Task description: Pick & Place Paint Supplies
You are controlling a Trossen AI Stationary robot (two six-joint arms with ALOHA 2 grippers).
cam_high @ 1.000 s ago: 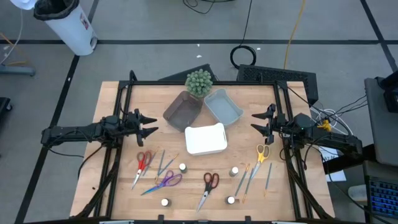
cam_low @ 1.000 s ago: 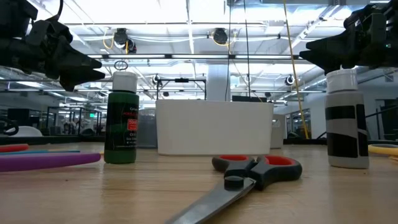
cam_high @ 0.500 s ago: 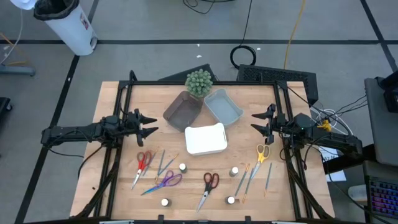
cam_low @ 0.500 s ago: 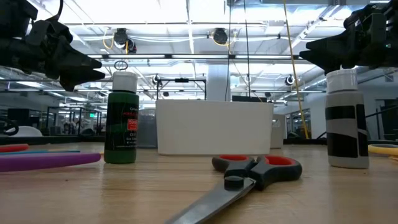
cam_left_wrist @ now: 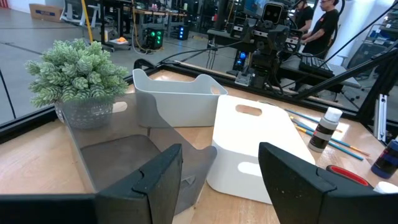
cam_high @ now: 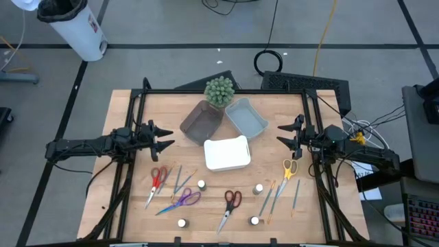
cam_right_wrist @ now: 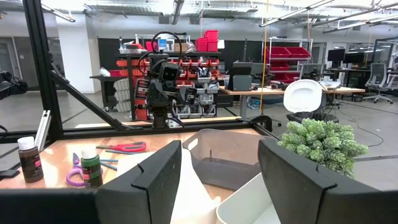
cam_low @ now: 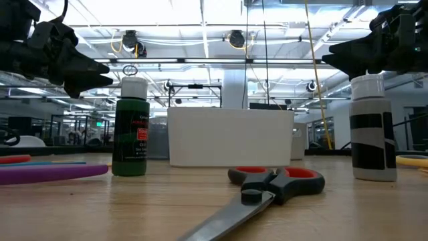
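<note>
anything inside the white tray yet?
No. The high view shows the white tray with a bare floor, no supplies in it. In the low view its near wall hides the inside, so only the overhead settles it.

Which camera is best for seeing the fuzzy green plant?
The left wrist view shows the plant best: it is close, with its spiky leaves and grey pot clear beside the brown tray. The right wrist view shows only its leafy top. The high view shows it from above, as a small green ball. In the low view I cannot see it.
</note>
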